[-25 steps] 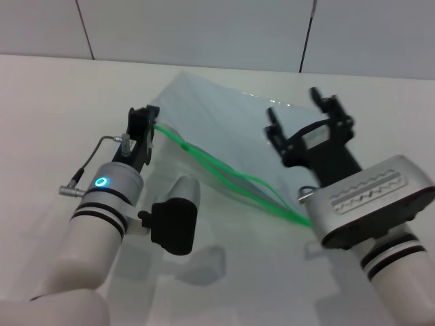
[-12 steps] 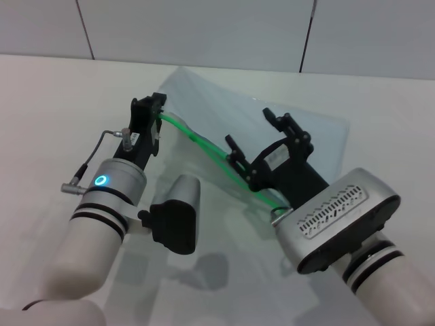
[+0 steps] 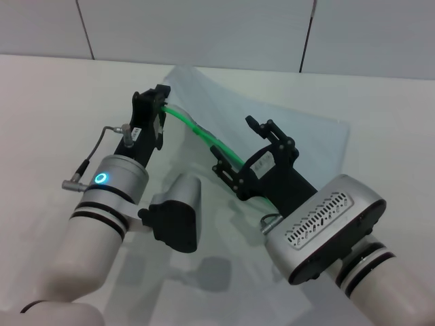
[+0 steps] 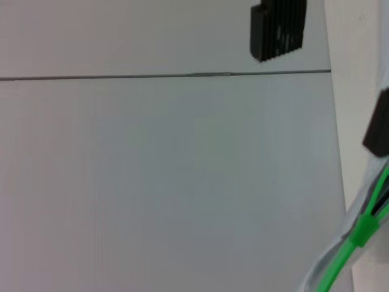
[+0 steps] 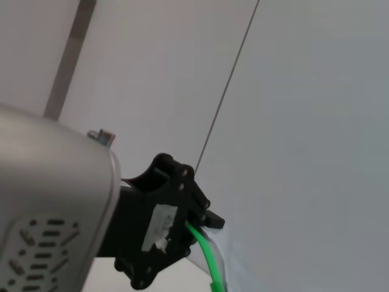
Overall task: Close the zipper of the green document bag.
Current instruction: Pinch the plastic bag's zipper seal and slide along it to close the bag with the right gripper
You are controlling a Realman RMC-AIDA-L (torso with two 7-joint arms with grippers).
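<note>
My left pincer (image 3: 158,102) is clamped on the far-left end of the thin bright green plastic zipper (image 3: 204,138), holding that corner of the large flat translucent pale bluish document bag (image 3: 299,129) raised off the white table (image 3: 41,115). The bag sprawls across the table ahead of me, its green edge running diagonally from my left pincer toward my right. My right pincer (image 3: 245,146) straddles the zipper midway along its length, its black fingers (image 3: 266,129) spread apart on either side of the strip. I cannot make out the slider.
</note>
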